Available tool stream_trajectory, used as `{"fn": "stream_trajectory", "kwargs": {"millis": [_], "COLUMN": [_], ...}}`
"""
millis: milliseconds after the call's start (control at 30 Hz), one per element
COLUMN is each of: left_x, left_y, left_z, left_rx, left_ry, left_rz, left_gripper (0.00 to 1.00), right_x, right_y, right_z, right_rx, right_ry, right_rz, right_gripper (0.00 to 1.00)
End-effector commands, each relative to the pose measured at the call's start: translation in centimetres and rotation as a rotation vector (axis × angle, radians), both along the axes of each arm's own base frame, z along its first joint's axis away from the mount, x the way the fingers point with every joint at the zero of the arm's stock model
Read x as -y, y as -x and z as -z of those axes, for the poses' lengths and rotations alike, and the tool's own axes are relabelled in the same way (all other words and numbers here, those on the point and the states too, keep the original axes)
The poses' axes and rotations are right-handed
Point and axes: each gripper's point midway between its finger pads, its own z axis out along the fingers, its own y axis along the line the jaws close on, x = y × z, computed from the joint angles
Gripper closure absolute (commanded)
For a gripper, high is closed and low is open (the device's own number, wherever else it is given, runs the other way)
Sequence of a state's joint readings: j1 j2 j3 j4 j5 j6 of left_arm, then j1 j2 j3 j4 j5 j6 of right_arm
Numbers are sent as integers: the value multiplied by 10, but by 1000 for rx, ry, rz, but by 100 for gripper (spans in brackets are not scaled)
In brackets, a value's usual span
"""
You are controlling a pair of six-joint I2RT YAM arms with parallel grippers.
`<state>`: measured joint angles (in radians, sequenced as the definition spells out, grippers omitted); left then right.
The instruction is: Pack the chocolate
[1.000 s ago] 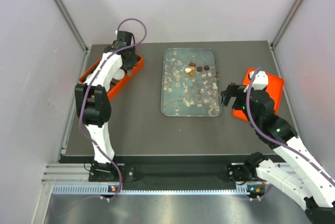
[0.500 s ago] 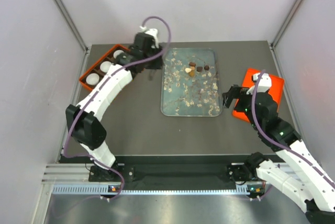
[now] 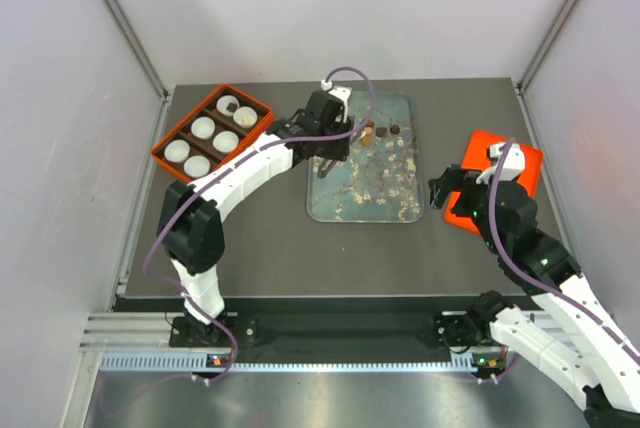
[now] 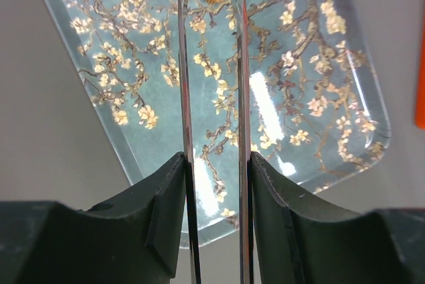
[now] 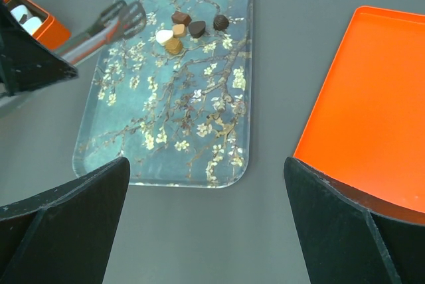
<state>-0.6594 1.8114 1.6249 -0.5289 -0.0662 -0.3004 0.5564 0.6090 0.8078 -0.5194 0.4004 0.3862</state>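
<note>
Over the far left part of the tray, the left gripper (image 5: 131, 17) holds its two long thin blades a narrow gap apart, with nothing between them; the wrist view shows blossom print and, at the top, a tan chocolate through the gap. The tips point at the chocolates (image 5: 182, 30) and stop just short of them, with a cream piece and a tan ribbed one right ahead.

A second ago this arm was bent back over the orange box (image 3: 212, 130) at the table's far left. Half a second ago it was midway across, and now it has swung over the tray (image 5: 166, 131). I read that as one drop-off finished and a return for the next piece. One paper cup (image 3: 229, 105) at the box's far end seems to hold something dark and the one beside it a cream piece, while the others look white and unfilled. The six or so chocolates sit bunched near the tray's far edge, where they were before, so most of the packing is not yet done.

The right gripper (image 5: 206, 231) has hardly moved. It hangs with its jaws spread wide and empty near the tray's right side, next to the flat orange lid (image 5: 372, 98).

No brand, label or writing can be read anywhere; the tray carries only its blossom pattern.
</note>
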Motion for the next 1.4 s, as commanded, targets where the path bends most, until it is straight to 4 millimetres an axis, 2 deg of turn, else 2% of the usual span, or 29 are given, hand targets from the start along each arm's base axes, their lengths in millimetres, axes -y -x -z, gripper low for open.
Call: {"fn": "stream_trajectory", "kwargs": {"millis": [0,133,233,467,967,1367], "left_x": [16,25,29,33,40,41], "left_y": [-14,-8,-7,-10,-26,-28], "left_z": [-9,23,40,64,84,87], "left_rx": [50,-8,-26,-58,-59,-65], "left_ry": [46,13,-15,-39,-67,-82], "left_rz": [20,42,41,34,18,12], "left_gripper": [54,55,55,55,55,59], "right_x": [3,3,4,5,4,6], "right_y": [0,-1,-2,-2,-2,-1], "right_z": [-22,-21,-22,-24,-24,-22], "right_rx": [57,56,58,65,69,70], "right_ry": [-12,-5,-2,-2,-5,-9], "right_rz": [16,18,22,22,24,28], "right_gripper": [0,0,0,0,0,0]}}
